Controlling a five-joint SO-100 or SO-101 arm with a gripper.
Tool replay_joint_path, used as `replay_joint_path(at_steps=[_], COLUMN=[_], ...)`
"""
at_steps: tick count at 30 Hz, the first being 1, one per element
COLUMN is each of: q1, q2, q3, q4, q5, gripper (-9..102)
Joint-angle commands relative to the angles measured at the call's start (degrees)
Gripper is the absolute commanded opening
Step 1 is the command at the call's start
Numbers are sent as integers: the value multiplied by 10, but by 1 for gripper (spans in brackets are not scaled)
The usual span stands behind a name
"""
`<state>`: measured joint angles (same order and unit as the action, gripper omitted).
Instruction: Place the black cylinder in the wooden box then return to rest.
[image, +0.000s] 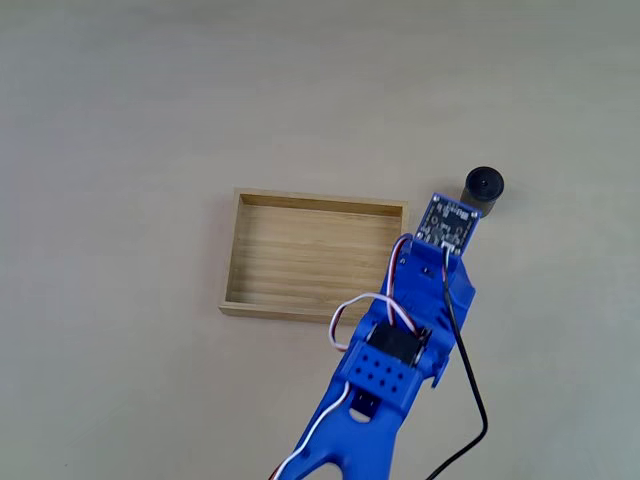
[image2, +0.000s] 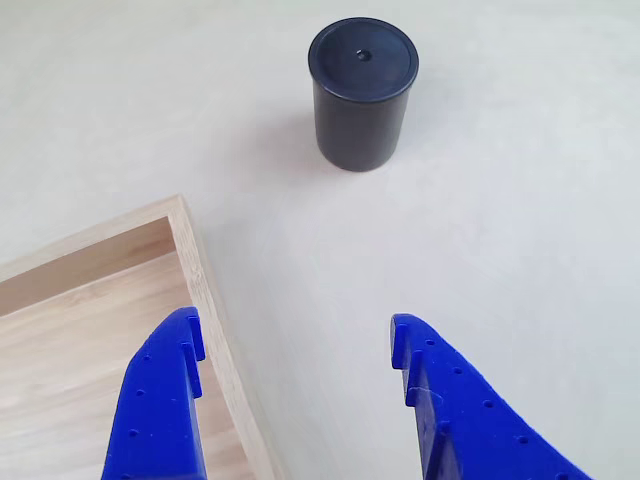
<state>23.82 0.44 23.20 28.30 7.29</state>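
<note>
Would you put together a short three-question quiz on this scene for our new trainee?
1. True or false: the black cylinder already lies inside the wooden box.
2. Multiple choice: in the other view, the gripper is (A) shut on the cylinder, (B) open with nothing between its fingers, (C) shut and empty.
3. Short answer: is the cylinder standing upright or lying on its side?

Key
1. False: it stands on the table, outside the box's corner.
2. B
3. Upright, its round top facing up.
</note>
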Motion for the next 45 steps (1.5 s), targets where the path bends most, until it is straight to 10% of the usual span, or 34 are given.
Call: replay_joint_path(at_steps=[1,45], q1=[-1,21], q2=[28,287], q3=[-104,-373], q4=[-33,-83], q5=[14,26], gripper=[28,34])
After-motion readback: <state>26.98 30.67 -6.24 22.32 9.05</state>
